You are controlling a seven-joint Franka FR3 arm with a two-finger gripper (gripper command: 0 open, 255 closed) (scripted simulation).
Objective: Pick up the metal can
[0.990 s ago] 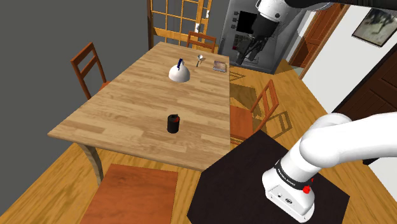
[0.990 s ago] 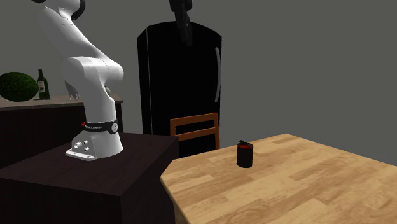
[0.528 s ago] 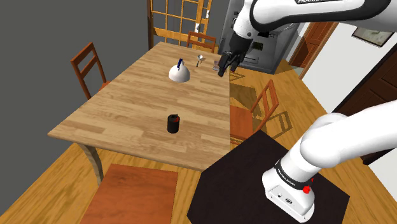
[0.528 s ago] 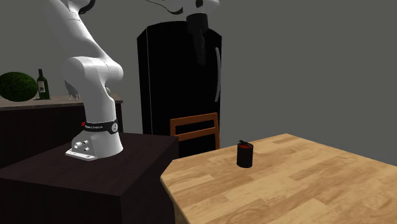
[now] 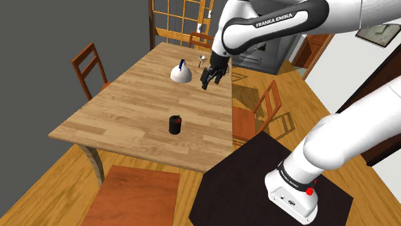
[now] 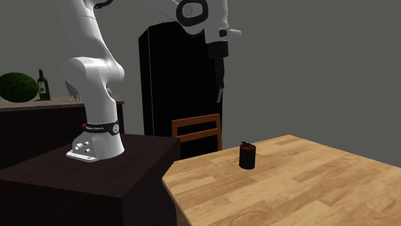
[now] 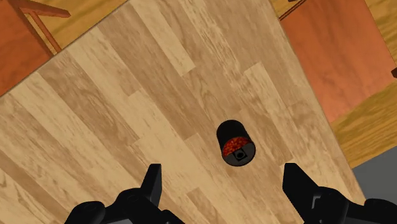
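1. You have one dark can (image 5: 175, 124) on the tabletop (image 5: 128, 109).
2. You can count four wooden chairs (image 5: 246, 122) around it.
3. One white domed object (image 5: 180, 74) sits there too.
4. One bottle (image 6: 42, 85), one watermelon (image 6: 16, 86).

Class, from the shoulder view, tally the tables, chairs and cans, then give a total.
Table: 1
Chairs: 4
Can: 1
Total: 6
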